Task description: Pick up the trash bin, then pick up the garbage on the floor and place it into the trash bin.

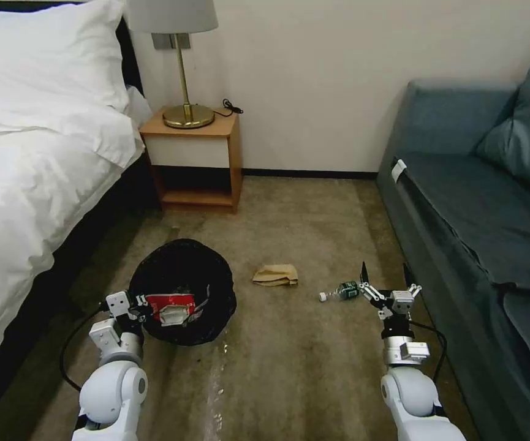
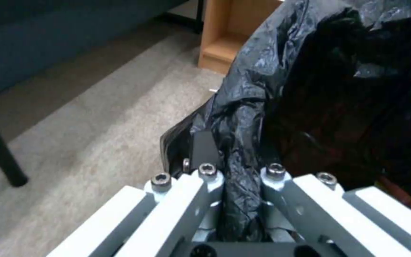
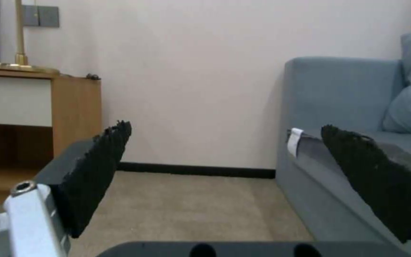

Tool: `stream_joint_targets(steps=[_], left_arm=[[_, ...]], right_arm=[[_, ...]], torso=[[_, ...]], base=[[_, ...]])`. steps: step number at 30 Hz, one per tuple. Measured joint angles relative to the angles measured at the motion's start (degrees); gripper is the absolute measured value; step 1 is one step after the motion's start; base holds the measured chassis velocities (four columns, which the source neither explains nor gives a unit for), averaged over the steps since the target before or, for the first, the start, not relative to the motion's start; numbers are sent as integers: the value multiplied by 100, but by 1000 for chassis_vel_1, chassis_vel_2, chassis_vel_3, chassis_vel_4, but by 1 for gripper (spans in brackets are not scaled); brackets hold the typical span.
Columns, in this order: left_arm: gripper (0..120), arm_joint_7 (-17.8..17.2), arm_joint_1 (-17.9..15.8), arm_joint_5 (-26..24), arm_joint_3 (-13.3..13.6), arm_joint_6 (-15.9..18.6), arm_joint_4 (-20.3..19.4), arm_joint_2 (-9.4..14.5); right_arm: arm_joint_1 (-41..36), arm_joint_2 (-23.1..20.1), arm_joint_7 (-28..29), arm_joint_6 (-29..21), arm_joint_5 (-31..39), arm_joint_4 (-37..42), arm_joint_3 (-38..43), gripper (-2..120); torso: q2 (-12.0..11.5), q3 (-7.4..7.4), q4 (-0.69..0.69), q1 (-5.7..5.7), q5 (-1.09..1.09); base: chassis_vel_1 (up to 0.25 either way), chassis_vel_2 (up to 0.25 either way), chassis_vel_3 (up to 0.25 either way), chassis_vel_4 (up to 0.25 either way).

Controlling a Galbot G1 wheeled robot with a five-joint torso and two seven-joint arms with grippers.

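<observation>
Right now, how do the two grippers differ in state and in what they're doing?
The left gripper is shut on the trash bin, clamping its black-bagged rim; the right gripper is open and holds nothing. The left one sits beside the bed; the right one hangs near the sofa. Both are well above the floor.

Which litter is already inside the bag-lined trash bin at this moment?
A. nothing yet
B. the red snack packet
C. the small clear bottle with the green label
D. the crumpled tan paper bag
B: the red snack packet lies inside the small round bin lined with a black plastic bag, while the crumpled tan paper bag and the small clear green-labelled bottle lie on the carpet.
</observation>
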Motion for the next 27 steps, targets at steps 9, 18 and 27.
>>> stream_joint_targets(steps=[9,18,27], left_arm=[[3,1,0,-2,20,-5,16,6],[3,-3,30,0,32,-5,-13,18],[3,-4,49,-14,15,5,-16,53]], right_arm=[[66,3,-3,70,-140,-40,1,100],[176,-33,168,101,-208,-31,-99,100],[520,-211,679,-341,-381,121,-474,100]], torso=[[0,1,-1,0,0],[0,0,0,0,1],[0,0,0,0,0]], base=[[-114,127,126,-116],[-25,16,22,-21],[0,0,0,0]])
